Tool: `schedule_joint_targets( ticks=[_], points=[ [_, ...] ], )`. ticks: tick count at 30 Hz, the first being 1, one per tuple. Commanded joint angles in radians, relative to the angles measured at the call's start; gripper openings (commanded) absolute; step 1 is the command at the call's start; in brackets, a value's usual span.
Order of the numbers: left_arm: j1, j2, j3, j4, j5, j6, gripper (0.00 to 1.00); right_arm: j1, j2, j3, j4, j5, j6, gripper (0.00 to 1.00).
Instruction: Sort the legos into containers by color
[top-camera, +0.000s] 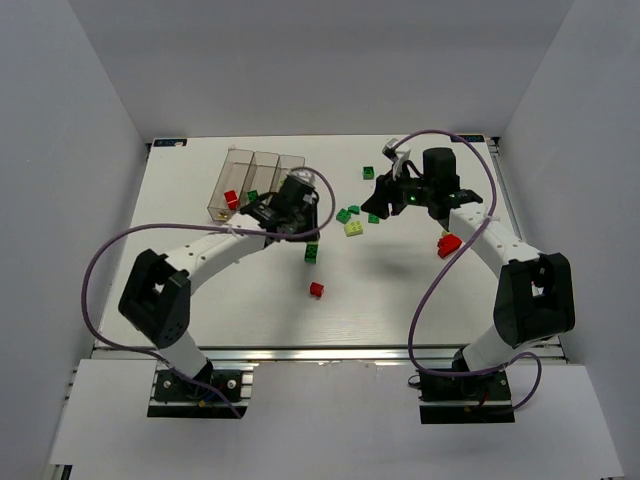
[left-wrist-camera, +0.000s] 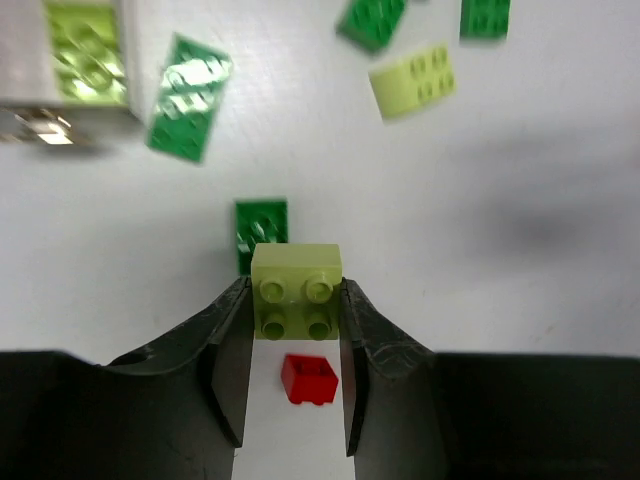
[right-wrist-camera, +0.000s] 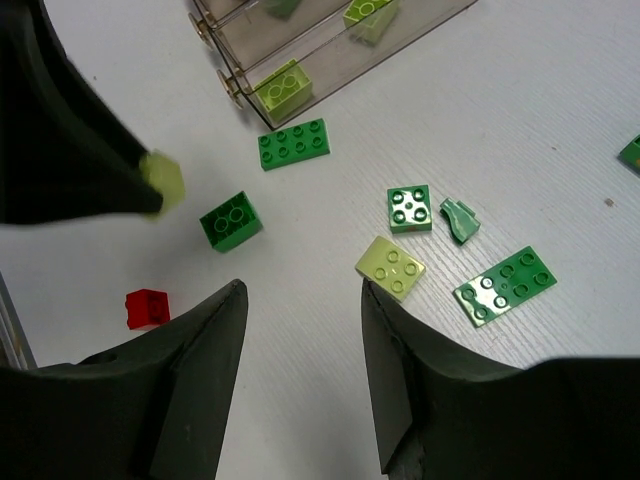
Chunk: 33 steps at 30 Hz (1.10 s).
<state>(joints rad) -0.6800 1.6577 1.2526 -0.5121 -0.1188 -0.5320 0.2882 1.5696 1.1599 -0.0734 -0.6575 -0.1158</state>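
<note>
Your left gripper (left-wrist-camera: 296, 302) is pinching a pale yellow-green lego (left-wrist-camera: 296, 268), held near the containers (top-camera: 256, 172). Seen from above, the left bin has a red brick (top-camera: 231, 200), the middle a dark green brick (top-camera: 252, 196), and the right one pale bricks (right-wrist-camera: 283, 86). Your right gripper (right-wrist-camera: 302, 298) has its fingers half open above loose legos (right-wrist-camera: 409, 208) on the table (top-camera: 400, 295).

The left arm (top-camera: 205, 252) bends out toward the bench's left edge, then reaches inward toward the far middle. There the left gripper (left-wrist-camera: 295, 300) hangs above the bench, its jaws clamped on a pale yellow-green brick (left-wrist-camera: 295, 272). The right arm (top-camera: 488, 238) folds out by the right edge and stretches toward the far edge. The right gripper (right-wrist-camera: 300, 300) points inward at a slant, jaws half open.
</note>
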Motion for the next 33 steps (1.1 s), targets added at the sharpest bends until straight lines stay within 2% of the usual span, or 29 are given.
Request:
schedule_joint_targets(
  ticks=[1,5,10,14,15,18,21,22,25,33],
  points=[
    [0.109,-0.033,0.076,0.021,0.063,-0.013,0.12,-0.006,-0.037,-0.017,0.024,-0.004,-0.005,0.54],
    [0.230,0.049,0.221,-0.020,0.059,0.009,0.12,-0.007,-0.037,-0.020,0.021,-0.004,-0.007,0.55],
    [0.296,0.244,0.424,-0.095,0.045,0.062,0.14,-0.007,-0.052,-0.028,0.018,0.005,-0.013,0.55],
    [0.321,0.352,0.542,-0.134,0.022,0.084,0.21,-0.011,-0.069,-0.039,0.009,0.018,-0.035,0.56],
    [0.323,0.369,0.568,-0.143,0.018,0.086,0.27,-0.011,-0.071,-0.042,0.007,0.019,-0.036,0.56],
    [0.327,0.408,0.581,-0.137,0.007,0.087,0.38,-0.017,-0.079,-0.052,0.006,0.027,-0.041,0.56],
    [0.327,0.436,0.584,-0.135,0.008,0.083,0.44,-0.024,-0.080,-0.057,0.003,0.030,-0.045,0.57],
    [0.327,0.439,0.585,-0.134,0.010,0.083,0.50,-0.026,-0.080,-0.057,0.001,0.030,-0.045,0.57],
    [0.327,0.438,0.585,-0.124,0.015,0.079,0.60,-0.032,-0.079,-0.055,-0.002,0.030,-0.047,0.58],
    [0.327,0.381,0.587,-0.121,0.016,0.081,0.64,-0.034,-0.068,-0.051,-0.014,0.027,-0.054,0.58]
  ],
)
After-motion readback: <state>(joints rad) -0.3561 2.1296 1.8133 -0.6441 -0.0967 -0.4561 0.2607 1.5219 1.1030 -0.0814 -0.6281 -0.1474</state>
